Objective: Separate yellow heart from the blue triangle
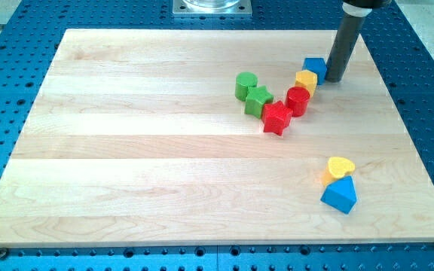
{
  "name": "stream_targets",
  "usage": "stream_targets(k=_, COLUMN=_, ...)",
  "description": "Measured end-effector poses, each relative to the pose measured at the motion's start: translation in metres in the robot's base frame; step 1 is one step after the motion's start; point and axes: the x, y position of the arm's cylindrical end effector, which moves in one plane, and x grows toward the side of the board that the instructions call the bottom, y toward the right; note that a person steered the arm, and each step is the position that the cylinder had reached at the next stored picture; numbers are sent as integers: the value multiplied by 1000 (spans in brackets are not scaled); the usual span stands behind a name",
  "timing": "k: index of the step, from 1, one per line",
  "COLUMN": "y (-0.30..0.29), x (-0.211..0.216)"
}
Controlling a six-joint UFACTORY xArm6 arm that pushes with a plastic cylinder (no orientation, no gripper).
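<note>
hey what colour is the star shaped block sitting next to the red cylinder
Red. The star touches the red cylinder, clearest in the camera view, the only one.

The yellow heart (340, 167) and the blue triangle (340, 195) are seen touching near the view's bottom right, so no gap is left between them. Open board (126, 150) is found all around the pair, on every side. A cluster is gathered well apart towards the view's top: green cylinder (246, 85), green star (258, 99), red star (276, 117), red cylinder (298, 100), yellow block (306, 80), blue block (315, 68). My tip (334, 78) is placed just beside the blue block, on the view's right.
</note>
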Motion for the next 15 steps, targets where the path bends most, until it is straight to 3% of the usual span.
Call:
stream_targets(k=1, y=0, x=0)
stream_targets(k=2, y=18, x=79)
stream_targets(k=3, y=20, x=189)
stream_targets(k=4, y=20, x=209)
stream_targets(k=5, y=20, x=219)
stream_targets(k=6, y=-17, x=221)
stream_targets(k=9, y=-176, x=208)
stream_targets(k=10, y=-185, x=208)
stream_targets(k=12, y=-115, x=243)
stream_targets(k=13, y=-114, x=219)
stream_targets(k=15, y=-199, x=189)
